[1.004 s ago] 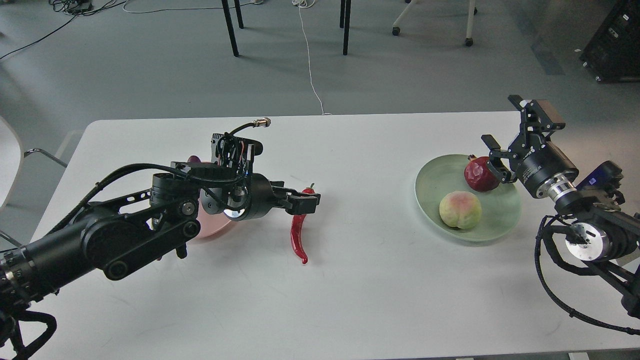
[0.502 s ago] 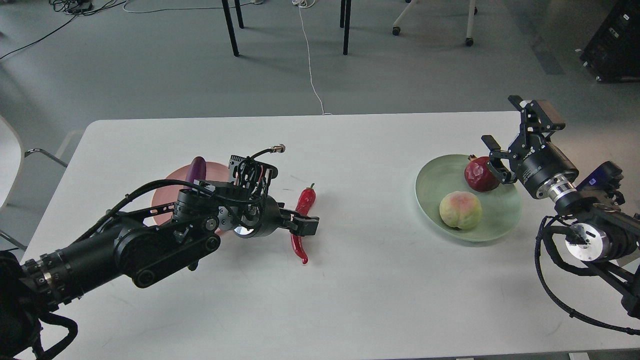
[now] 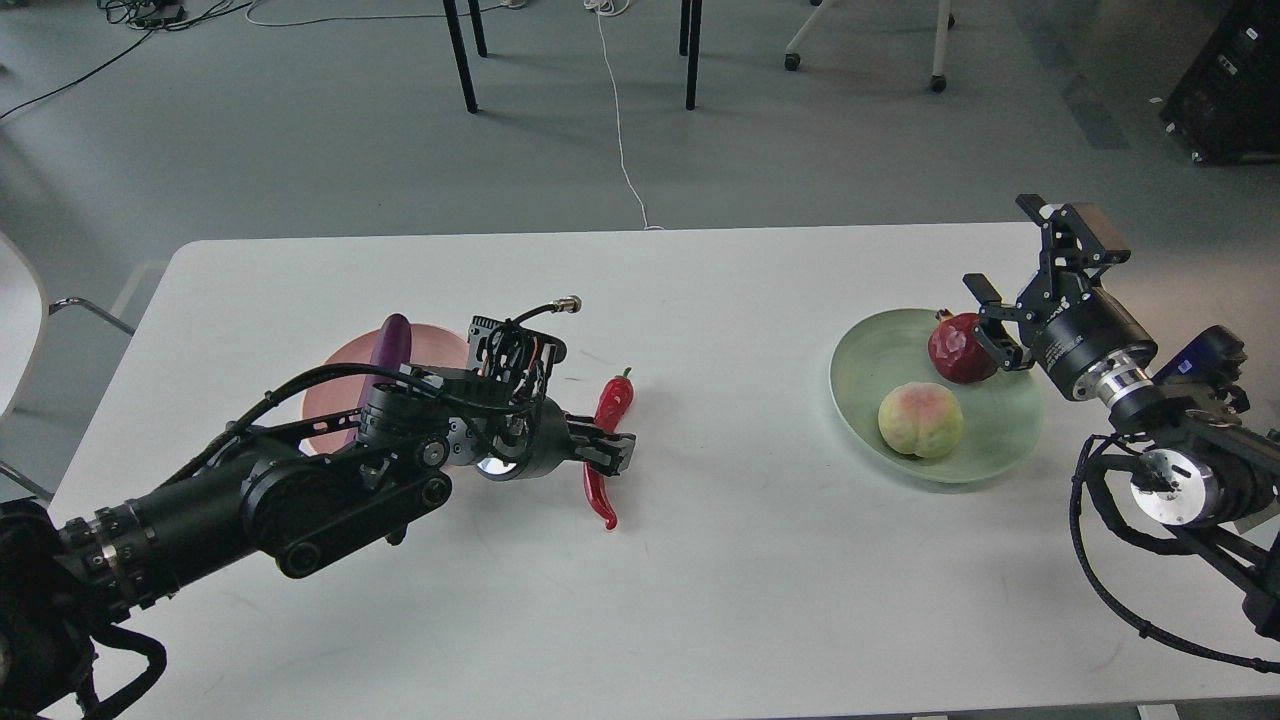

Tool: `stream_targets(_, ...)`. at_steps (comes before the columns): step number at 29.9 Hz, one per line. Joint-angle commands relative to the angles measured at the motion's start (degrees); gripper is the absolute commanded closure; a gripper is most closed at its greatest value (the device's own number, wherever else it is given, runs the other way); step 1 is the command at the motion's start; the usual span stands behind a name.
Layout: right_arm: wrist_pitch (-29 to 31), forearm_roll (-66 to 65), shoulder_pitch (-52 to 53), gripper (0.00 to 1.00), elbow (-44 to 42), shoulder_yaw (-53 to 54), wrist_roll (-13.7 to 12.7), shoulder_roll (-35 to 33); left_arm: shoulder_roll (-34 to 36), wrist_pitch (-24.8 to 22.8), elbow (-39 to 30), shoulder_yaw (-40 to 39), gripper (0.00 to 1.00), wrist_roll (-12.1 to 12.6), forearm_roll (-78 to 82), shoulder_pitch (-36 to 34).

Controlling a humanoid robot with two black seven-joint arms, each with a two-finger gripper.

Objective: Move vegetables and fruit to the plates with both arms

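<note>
The red chili pepper (image 3: pixel 612 398) lies on the white table (image 3: pixel 760 580) right of centre-left. My left gripper (image 3: pixel 610 453) is low over its middle and hides that part; the fingers form one dark block, so I cannot tell how the jaws stand. The purple eggplant (image 3: pixel 391 343) lies on the pink plate (image 3: pixel 335 385), partly behind my left arm. The dark red pomegranate (image 3: pixel 955 347) and the peach (image 3: pixel 920 420) sit on the pale green plate (image 3: pixel 870 360). My right gripper (image 3: pixel 1003 255) is open and empty, just right of the pomegranate.
Chair and table legs (image 3: pixel 460 55) and a white cable (image 3: pixel 620 120) are on the grey floor beyond the table's far edge. A black case (image 3: pixel 1225 90) stands at the far right. A pale chair (image 3: pixel 20 300) is at the left edge.
My left gripper has dropped from above the chili's stem end to its middle, close to the table, uncovering the eggplant and pink plate. The right arm has barely moved.
</note>
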Motion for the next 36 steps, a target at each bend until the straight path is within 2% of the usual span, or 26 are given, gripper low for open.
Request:
stream_targets(1,0.0,0.0,0.0,0.01,0.0,0.0,0.0,0.0,0.0,0.0,0.0,0.0,0.82,0.1,0.1,-0.1)
stream_targets(3,0.0,0.0,0.0,0.01,0.0,0.1,0.0,0.0,-0.1,0.0,-0.5,-0.1,0.87,0.7,0.0,-0.3)
stream_targets(7,0.0,0.0,-0.1,0.01,0.0,0.1,0.0,0.0,1.2,0.0,-3.2,-0.4,0.87,1.5,-0.7,-3.4)
stream_targets(13,-0.1,-0.1,-0.1,0.01,0.0,0.0,0.0,0.2,9.1,0.0,-6.1,-1.0,0.87,1.4,-5.0,-5.3)
stream_targets(19,-0.1,-0.1,-0.1,0.01,0.0,0.0,0.0,0.2,18.0,0.0,-7.4,-0.4,0.86,-0.9,-6.1,-4.8)
stream_targets(27,-0.1,-0.1,-0.5,0.01,0.1,0.0,0.0,0.2,23.1,0.0,-6.9,0.0,0.82,-3.3,-6.7,-3.5)
stream_targets(30,-0.1,-0.1,-0.5,0.01,0.1,0.1,0.0,0.2,23.5,0.0,-6.8,0.0,0.72,-3.4,-6.7,-1.9)
stream_targets(32,-0.1,-0.1,-0.5,0.01,0.1,0.1,0.0,0.2,23.7,0.0,-6.8,0.0,0.58,-3.5,-6.7,-1.8)
stream_targets(34,-0.1,-0.1,-0.5,0.01,0.1,0.1,0.0,0.1,23.9,0.0,-6.8,0.0,0.52,-3.5,-6.7,-1.8)
stream_targets(35,-0.1,-0.1,-0.5,0.01,0.1,0.1,0.0,0.1,24.1,0.0,-6.7,-0.1,0.45,-3.7,-6.7,-1.8)
stream_targets(36,-0.1,-0.1,-0.5,0.01,0.1,0.1,0.0,0.1,24.3,0.0,-6.7,-0.1,0.32,-3.8,-6.7,-1.8)
